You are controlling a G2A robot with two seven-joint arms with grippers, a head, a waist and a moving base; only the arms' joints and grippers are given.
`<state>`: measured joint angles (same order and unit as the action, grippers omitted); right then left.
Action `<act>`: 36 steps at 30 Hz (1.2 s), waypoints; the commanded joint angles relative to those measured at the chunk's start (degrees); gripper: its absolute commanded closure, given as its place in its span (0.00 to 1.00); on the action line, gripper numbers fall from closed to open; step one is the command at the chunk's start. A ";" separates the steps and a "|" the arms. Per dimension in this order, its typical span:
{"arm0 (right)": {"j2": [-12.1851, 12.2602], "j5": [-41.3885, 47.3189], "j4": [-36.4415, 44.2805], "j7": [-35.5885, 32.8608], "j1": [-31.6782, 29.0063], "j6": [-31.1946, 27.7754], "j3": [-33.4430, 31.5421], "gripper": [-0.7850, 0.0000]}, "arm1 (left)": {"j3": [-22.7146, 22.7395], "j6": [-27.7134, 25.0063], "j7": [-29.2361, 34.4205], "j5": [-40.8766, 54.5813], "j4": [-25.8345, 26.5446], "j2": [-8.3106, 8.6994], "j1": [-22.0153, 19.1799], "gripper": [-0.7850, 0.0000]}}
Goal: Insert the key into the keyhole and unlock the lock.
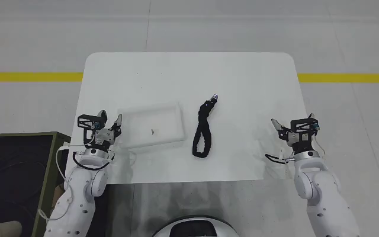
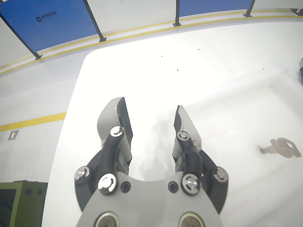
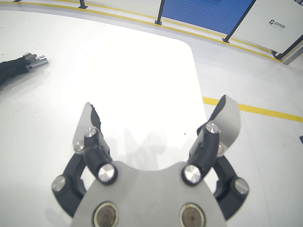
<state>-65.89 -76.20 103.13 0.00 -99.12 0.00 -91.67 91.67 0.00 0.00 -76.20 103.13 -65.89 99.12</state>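
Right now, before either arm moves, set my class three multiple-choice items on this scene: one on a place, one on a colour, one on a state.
1. Where does the key lie?
A. in the white tray
B. in the keyhole
C. in a gripper

2. What colour is the lock along its cable?
A. yellow
B. black
C. red

3. How do the two grippers stand?
A. both open and empty
B. both shut
C. one shut on the key

Answers:
1 A: the key rests on the tray's floor, apart from the lock.
2 B: the cable is black, with a metal end.
3 A: the left gripper and the right gripper each show fingers spread with nothing between them.
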 commanded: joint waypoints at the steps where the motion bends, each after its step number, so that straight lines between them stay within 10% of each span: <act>1: 0.00 0.00 0.00 0.00 0.00 0.00 0.00 0.00 | 0.00 0.00 0.00 0.00 0.00 0.00 0.00 0.51; 5: 0.00 0.00 0.00 0.00 0.00 0.00 0.00 0.00 | 0.00 0.00 0.00 0.00 0.00 0.00 0.00 0.51; 6: 0.00 0.00 0.00 0.00 0.00 0.00 0.00 0.00 | -0.01 -0.06 0.38 0.15 0.18 -0.01 -0.07 0.00; 15: 0.00 0.00 0.00 0.00 0.00 0.00 0.00 0.00 | 2.52 5.28 53.19 15.22 25.63 0.13 -5.54 0.00; 20: 0.00 0.00 0.00 0.00 0.00 0.00 0.00 0.00 | 1.07 13.60 80.03 24.91 27.11 0.45 -17.10 0.00; 25: 0.00 0.00 0.00 0.00 0.00 0.00 0.00 0.00 | -2.33 19.20 85.08 31.19 18.58 0.19 -26.58 0.00; 36: 0.00 0.00 0.00 0.00 0.00 0.00 0.00 0.00 | -2.19 19.01 85.27 33.03 16.86 0.17 -27.18 0.00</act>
<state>-65.89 -76.20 103.13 0.00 -99.12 0.00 -91.67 89.49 19.01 85.26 -43.22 120.02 -65.72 71.94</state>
